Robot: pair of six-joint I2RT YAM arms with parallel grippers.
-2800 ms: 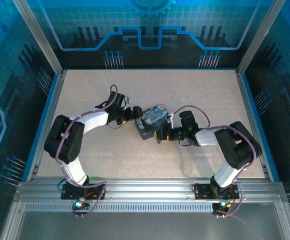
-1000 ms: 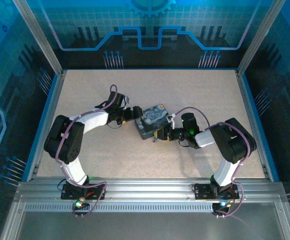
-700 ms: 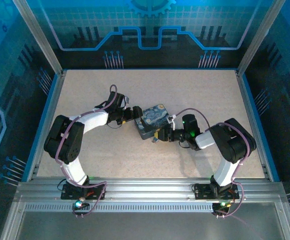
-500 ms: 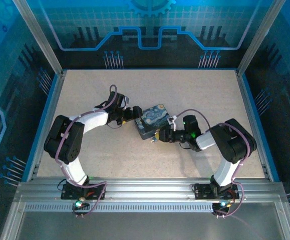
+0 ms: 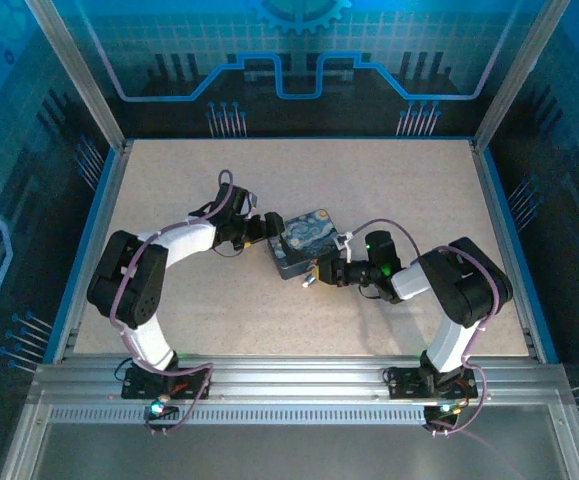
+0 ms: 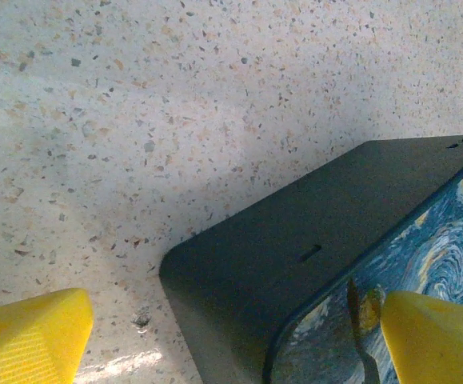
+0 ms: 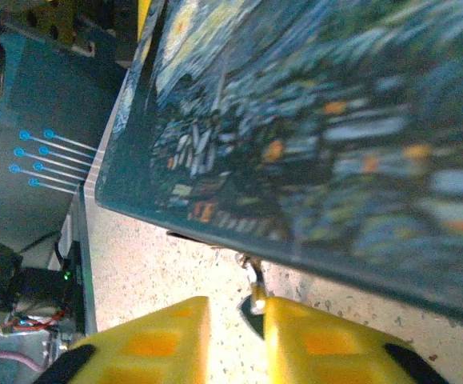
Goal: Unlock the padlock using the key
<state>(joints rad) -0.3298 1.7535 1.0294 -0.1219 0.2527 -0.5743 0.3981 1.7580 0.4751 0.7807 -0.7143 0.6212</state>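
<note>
padlock (image 7: 253, 310) first: it looks like the tiny dark bit with a thin shiny loop that hangs from the near edge of the tin (image 5: 307, 238), low down by the table (image 5: 399, 190). it sits in the thin gap between the yellow fingers (image 7: 151, 340) of the right gripper (image 7: 237, 308). those fingers are close together, but you cannot tell if they pinch the padlock, hold the key, or just sit beside it — the bits are too small and blurry. the key is too tiny to pick out for sure. the left gripper (image 6: 235, 308) is at the other side of the tin with its fingers wide apart. one is over the table and one is over the painted lid, and the tin's corner sits between them, not squeezed. the step now is probably getting the key into the lock. go very slow. make small moves with the right arm, and line the key up straight with the keyhole before you push — a slanted push could bend the key or swing the padlock away. the padlock will likely wobble when touched. use the left gripper to stop the tin from sliding. if the key will not go in, back off a little and try again. turn only when the key is all the way in.
</note>
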